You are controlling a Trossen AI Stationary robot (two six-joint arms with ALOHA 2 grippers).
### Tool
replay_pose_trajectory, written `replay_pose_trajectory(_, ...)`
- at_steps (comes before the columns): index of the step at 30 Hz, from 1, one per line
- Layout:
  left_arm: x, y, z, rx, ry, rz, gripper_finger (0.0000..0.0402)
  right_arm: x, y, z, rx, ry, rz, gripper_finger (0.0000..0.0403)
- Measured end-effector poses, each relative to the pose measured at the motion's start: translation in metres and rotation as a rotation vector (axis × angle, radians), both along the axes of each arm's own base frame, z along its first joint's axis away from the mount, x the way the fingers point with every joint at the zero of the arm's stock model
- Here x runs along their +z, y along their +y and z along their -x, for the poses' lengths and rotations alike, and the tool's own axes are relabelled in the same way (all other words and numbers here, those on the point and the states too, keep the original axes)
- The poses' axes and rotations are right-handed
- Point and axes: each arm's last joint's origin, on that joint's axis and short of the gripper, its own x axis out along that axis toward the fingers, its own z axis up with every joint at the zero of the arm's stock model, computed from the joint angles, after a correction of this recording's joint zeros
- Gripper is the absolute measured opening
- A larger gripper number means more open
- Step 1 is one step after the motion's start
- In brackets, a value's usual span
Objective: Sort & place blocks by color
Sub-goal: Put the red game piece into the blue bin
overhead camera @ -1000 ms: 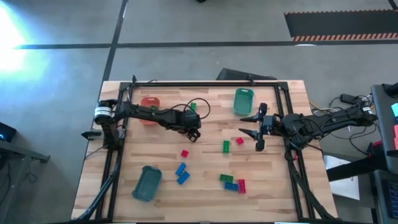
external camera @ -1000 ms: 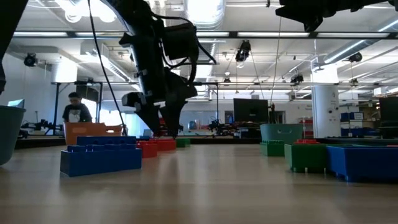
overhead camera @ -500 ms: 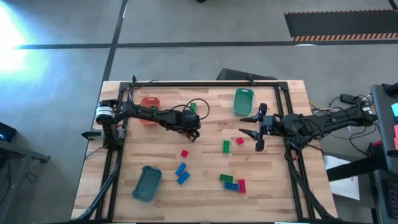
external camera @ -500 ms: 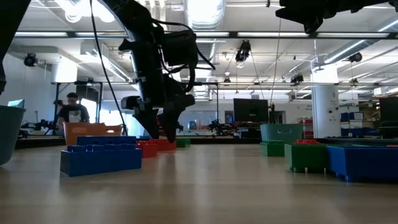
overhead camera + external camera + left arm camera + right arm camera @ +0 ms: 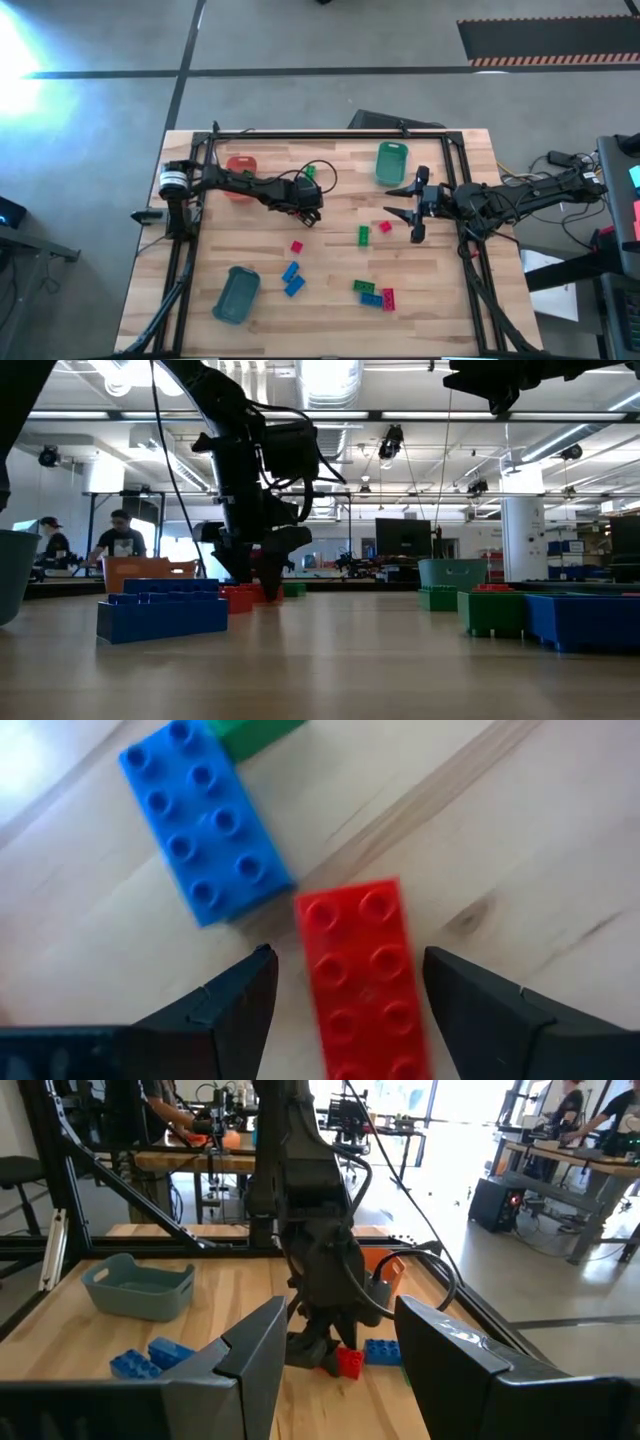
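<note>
Pale wood planks make up the counter, framed by a dark rail; on it, largest first, sit the teal tray well toward the near edge from the left pincer, the green tray just beyond the right pincer toward the far edge, and the orange-red tray under the left arm, behind its pincer.

The left pincer is lowered to the counter with its fingers spread and released; they straddle a red block that lies flat, studs up, between them, with a gap on either side; a blue block lies just ahead of the fingertips, its corner close to the red one, and the edge of a green block shows beyond it.

The right pincer hangs above the counter, jaws partly apart and grasping nothing; a red block and a green block lie just beside it toward the counter's middle; farther off sit a small red block, two blue blocks, and a cluster of green, blue and red blocks near the front edge.
</note>
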Motion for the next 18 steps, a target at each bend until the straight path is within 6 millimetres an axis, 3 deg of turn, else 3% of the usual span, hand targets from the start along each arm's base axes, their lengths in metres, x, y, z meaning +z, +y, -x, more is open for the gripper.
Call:
replay_pose_trajectory(4, -0.0018, 0.0001, -0.0015, -0.001, -0.002, 0.002, 0.0207, 0.0001, 0.0, 0.0, 0.0, -0.001, 0.001, 0.0178)
replay_pose_trajectory(10, -0.0008, -0.0003, -0.002, -0.002, -0.01, 0.004, 0.013, 0.0, 0.0, 0.0, 0.0, 0.0, 0.002, 0.0178)
replay_pose_trajectory(18, 0.0029, -0.0023, -0.0002, 0.013, -0.011, 0.02, 0.0126, 0.0001, 0.0, 0.0, 0.0, 0.0, 0.003, 0.0178)
